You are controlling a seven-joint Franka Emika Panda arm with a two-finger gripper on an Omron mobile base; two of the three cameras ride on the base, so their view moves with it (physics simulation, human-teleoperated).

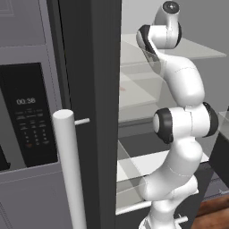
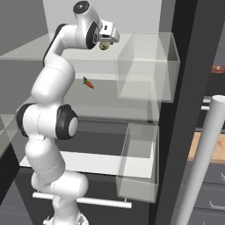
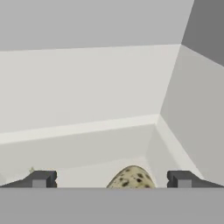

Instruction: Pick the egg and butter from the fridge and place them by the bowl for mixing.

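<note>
1. The gripper (image 3: pixel 111 179) reaches into the open fridge (image 2: pixel 184 88) at the top shelf, jaws spread wide and holding nothing.
2. The speckled egg (image 3: pixel 130 178) lies on that shelf between the fingertips (image 3: pixel 41 179).
3. A carrot (image 2: pixel 88 83) lies on the shelf below.

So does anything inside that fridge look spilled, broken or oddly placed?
Nothing stands out. The fridge stands open, its shelves unbroken and dry. A carrot lies loose on a shelf, and the speckled egg sits whole between the open jaws.
</note>
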